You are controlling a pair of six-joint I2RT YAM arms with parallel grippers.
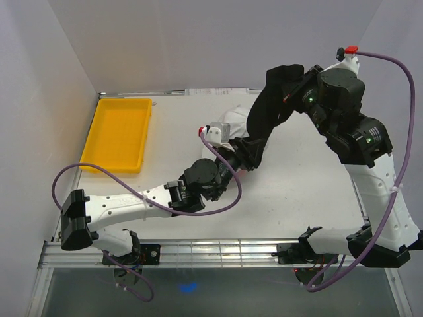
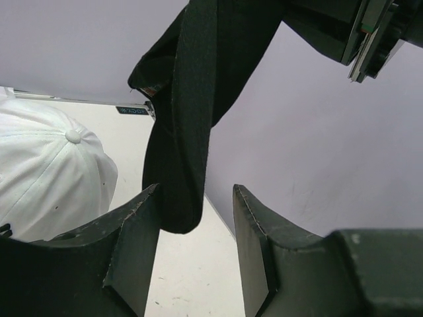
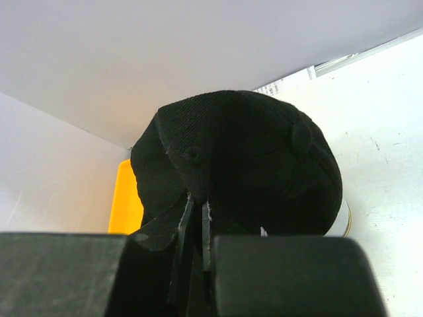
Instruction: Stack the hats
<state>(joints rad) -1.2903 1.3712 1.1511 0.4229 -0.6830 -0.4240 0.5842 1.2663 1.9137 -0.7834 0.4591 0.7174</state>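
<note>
My right gripper (image 1: 293, 84) is raised high at the back right, shut on the fabric of the black hat (image 1: 268, 109). In the right wrist view its fingers pinch the black hat (image 3: 264, 158) at the crown edge. The hat hangs down toward my left gripper (image 1: 242, 156). In the left wrist view the left gripper (image 2: 195, 201) is open, and the lower tip of the black hat (image 2: 182, 145) dangles between the fingers, close against the left finger (image 2: 132, 231). A white hat (image 2: 46, 172) lies on the table to the left of them, and shows as the white hat (image 1: 231, 124) behind the left wrist.
A yellow tray (image 1: 119, 132) sits at the back left of the table, and also shows as the yellow tray (image 3: 129, 198) past the black hat. White walls enclose the table on the left, back and right. A purple cable (image 1: 225, 198) loops off the left arm.
</note>
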